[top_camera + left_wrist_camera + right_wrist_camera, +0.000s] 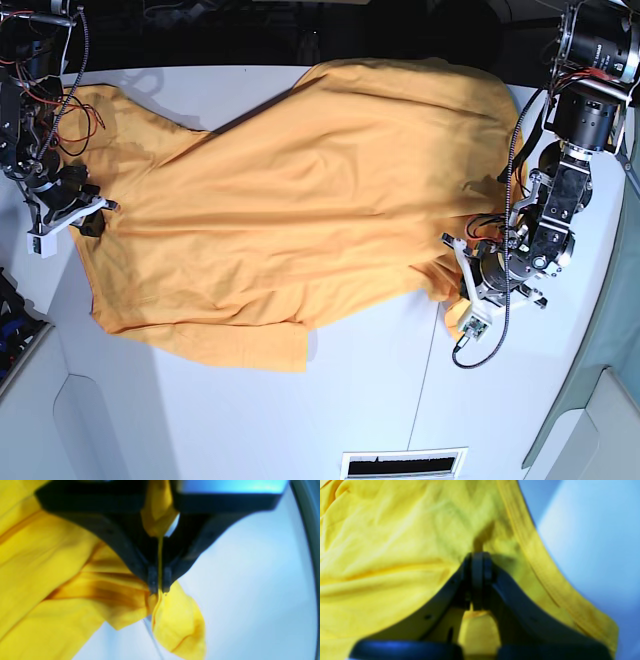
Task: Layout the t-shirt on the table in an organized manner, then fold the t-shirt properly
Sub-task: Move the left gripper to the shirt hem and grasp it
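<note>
The orange-yellow t-shirt [300,190] lies spread across the white table [380,400], with folds along its near edge. My left gripper [452,272], at the base view's right, is shut on a bunched edge of the shirt; in the left wrist view the gripper [159,586] pinches the shirt fabric [50,567] just above the table [250,580]. My right gripper [97,222], at the base view's left, is shut on the shirt's opposite edge; in the right wrist view the gripper [478,556] clamps the shirt fabric [382,555] near a hemmed edge [540,562]. Drawing and tag are not visible.
A slotted vent [403,464] sits at the table's near edge. Seam lines [150,390] cross the front of the tabletop. Loose red and black wires [75,105] hang by the right arm. The left arm's body and cables [560,190] stand over the table's right side.
</note>
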Controlling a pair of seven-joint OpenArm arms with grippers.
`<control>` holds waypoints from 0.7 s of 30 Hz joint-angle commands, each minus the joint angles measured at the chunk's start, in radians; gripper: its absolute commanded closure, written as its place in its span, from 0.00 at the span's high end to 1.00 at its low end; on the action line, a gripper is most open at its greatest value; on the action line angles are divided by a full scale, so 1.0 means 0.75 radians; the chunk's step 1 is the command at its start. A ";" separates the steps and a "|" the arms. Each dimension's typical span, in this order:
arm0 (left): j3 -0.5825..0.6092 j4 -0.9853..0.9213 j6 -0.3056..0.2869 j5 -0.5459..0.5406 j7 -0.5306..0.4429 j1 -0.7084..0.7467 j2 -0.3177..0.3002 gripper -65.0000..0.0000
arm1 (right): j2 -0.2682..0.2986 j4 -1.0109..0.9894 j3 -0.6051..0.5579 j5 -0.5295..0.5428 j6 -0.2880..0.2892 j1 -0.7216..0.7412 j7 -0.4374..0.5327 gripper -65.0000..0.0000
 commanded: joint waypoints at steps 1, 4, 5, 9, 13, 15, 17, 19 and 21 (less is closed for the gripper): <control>-0.008 0.019 0.036 0.015 -0.023 -0.037 -0.042 0.00 | 0.021 0.016 0.005 0.012 0.002 0.021 0.017 0.00; -0.008 0.019 0.105 0.013 -0.004 -0.036 -0.107 0.00 | 0.021 0.016 0.005 0.012 0.002 0.021 0.017 0.00; -0.008 0.019 0.125 0.009 0.009 -0.036 -0.128 0.00 | 0.021 0.016 0.005 0.012 0.002 0.021 0.017 0.00; -0.010 0.019 0.159 -0.025 0.063 -0.036 -0.194 0.00 | 0.021 0.016 0.005 0.012 0.002 0.022 0.019 0.00; -0.010 0.019 0.084 -0.151 0.117 -0.033 -0.209 0.00 | 0.021 0.016 0.005 0.022 0.002 0.021 0.023 0.00; -0.010 0.019 0.047 -0.198 0.116 -0.027 -0.209 0.11 | 0.021 0.016 0.005 0.047 0.002 0.021 0.022 0.00; -0.010 0.019 0.048 -0.216 0.117 -0.024 -0.209 0.23 | 0.021 0.016 0.005 0.061 0.002 0.023 0.022 0.00; -0.010 0.019 0.054 -0.219 0.117 -0.025 -0.209 0.27 | 0.022 0.017 0.005 0.084 0.002 0.025 0.023 0.00; -0.010 0.019 0.054 -0.231 0.117 -0.025 -0.209 0.28 | 0.022 0.024 0.005 0.114 0.002 0.025 0.022 0.00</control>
